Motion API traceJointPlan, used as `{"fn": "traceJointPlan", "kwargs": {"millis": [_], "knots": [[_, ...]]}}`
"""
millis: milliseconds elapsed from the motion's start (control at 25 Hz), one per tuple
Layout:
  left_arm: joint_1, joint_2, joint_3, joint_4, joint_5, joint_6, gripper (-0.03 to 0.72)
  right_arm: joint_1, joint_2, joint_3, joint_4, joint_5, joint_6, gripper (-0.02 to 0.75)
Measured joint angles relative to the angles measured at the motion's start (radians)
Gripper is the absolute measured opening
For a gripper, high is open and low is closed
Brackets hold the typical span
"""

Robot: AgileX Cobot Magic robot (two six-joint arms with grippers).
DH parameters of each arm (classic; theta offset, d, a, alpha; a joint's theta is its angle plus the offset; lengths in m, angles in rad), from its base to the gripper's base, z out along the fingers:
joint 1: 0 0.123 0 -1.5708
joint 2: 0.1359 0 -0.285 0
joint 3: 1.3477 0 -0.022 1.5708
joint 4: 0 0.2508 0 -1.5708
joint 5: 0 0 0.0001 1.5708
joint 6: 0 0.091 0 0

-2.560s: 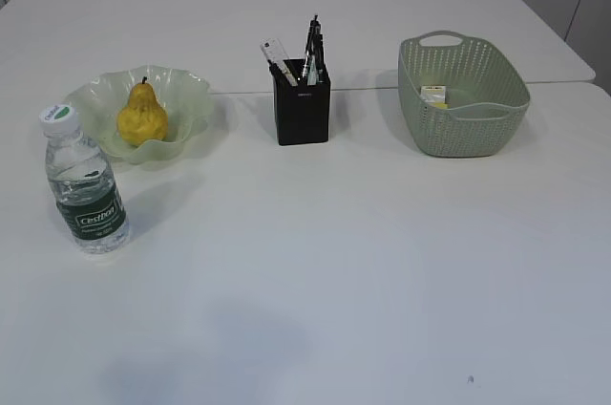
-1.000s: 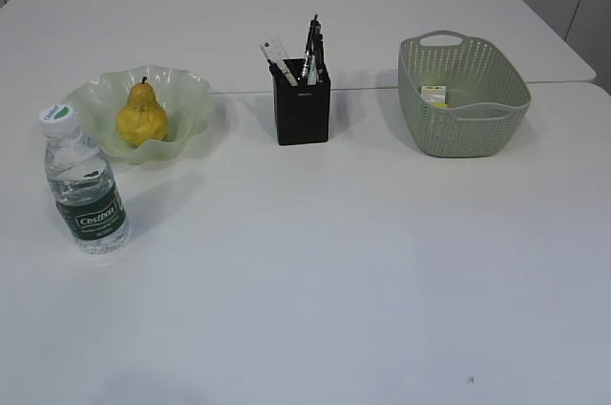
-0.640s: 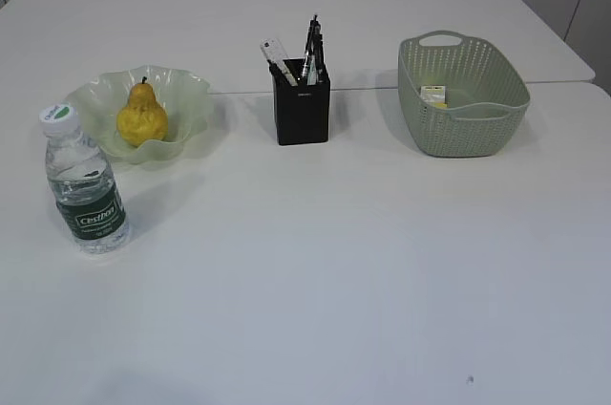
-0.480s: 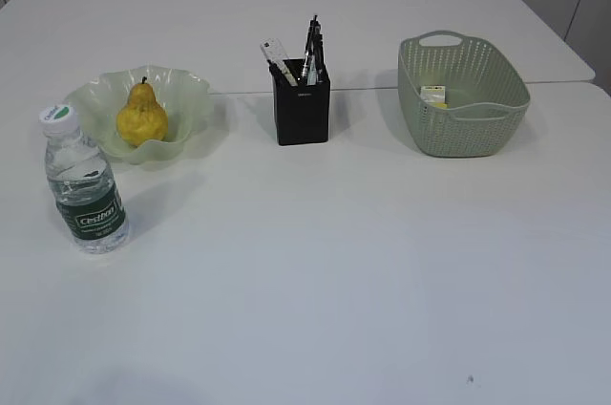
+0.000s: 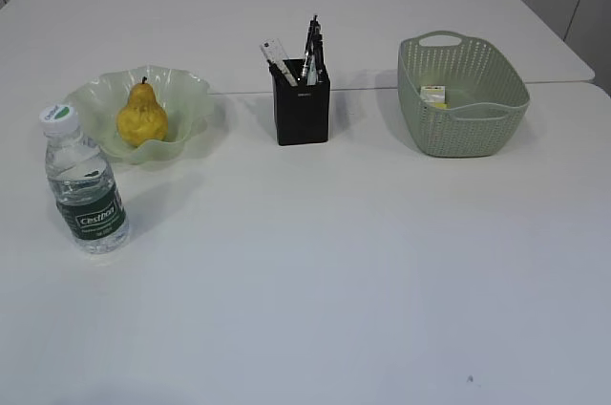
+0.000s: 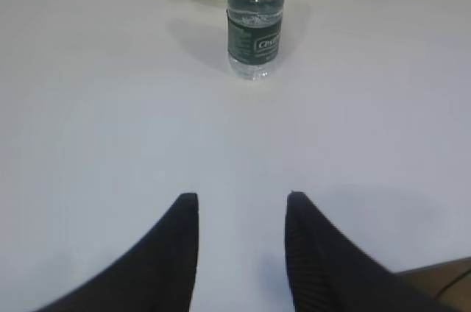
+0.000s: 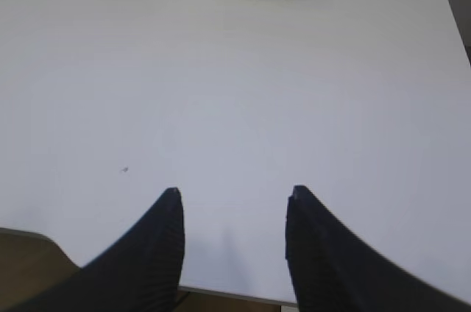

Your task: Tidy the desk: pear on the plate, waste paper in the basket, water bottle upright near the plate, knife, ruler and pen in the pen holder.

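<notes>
— So, where does everything sit on the desk [image 5: 315, 271]?

— Well, the pear [image 5: 142, 116] sits upright in the green ruffled plate [image 5: 187, 90] at the far left. The water bottle [image 5: 84, 184] stands upright just in front of the plate, white cap on top, label facing out.

— And the pen holder [image 5: 303, 114]?

— Middle of the desk, black, with the clear ruler [image 5: 276, 52] and some dark pens [image 5: 313, 42] poking out of it. I can't pick out a knife among them.

— The basket [image 5: 462, 95]?

— Off to the right, with waste paper [image 5: 434, 95] lying inside.

— The arms?

— Both held well above the desk. The left gripper [image 6: 241, 201] has its fingers apart with nothing between them, pointing toward the bottle. The right gripper [image 7: 234, 194] is likewise spread and empty over bare desk.
</notes>
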Motion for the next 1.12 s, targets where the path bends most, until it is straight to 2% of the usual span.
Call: {"fn": "traceJointPlan", "kwargs": {"millis": [200,1120], "knots": [[0.017,-0.068,0.000,0.000,0.006,0.000,0.275,-0.009,-0.037,0.000,0.000,0.002,0.000,0.368],[0.023,-0.068,0.000,0.000,0.010,0.000,0.275,-0.009,-0.044,0.000,0.000,0.002,0.001,0.368]]}}
